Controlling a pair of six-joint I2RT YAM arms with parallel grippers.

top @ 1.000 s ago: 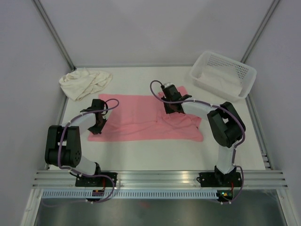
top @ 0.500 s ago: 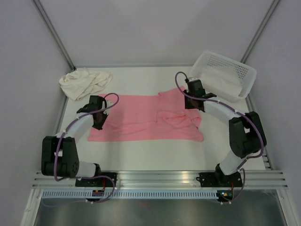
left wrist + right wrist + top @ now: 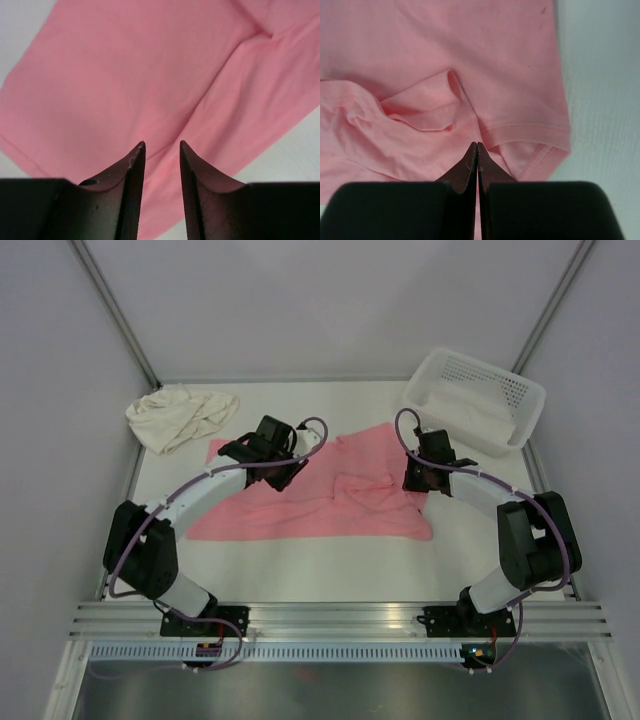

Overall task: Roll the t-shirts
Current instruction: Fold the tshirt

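The salmon pink t-shirt (image 3: 330,502) lies spread on the white table (image 3: 330,565), mostly flat on its left half and rumpled into soft ridges on its right. The left gripper (image 3: 161,146) hangs over the shirt's far left part with its jaws spread and nothing between them. In the left wrist view only pink cloth and a long crease show past the tips, and the picture does not show whether the tips touch the fabric. The right gripper (image 3: 477,145) sits at the shirt's right edge with its fingers pressed together. Its tips meet just at a stitched sleeve hem, beside a small raised fold. Whether any cloth is nipped between them cannot be told, since the fingers themselves cover that spot. From above, both claws are largely hidden under their own wrists and cables. The cream t-shirt (image 3: 180,415) is bunched in a heap just beyond the pink shirt's far left corner, its sleeves and neck lost in the folds. The white perforated basket (image 3: 486,376) stands beyond the pink shirt's far right corner; something pale lies inside it, too washed out to identify.
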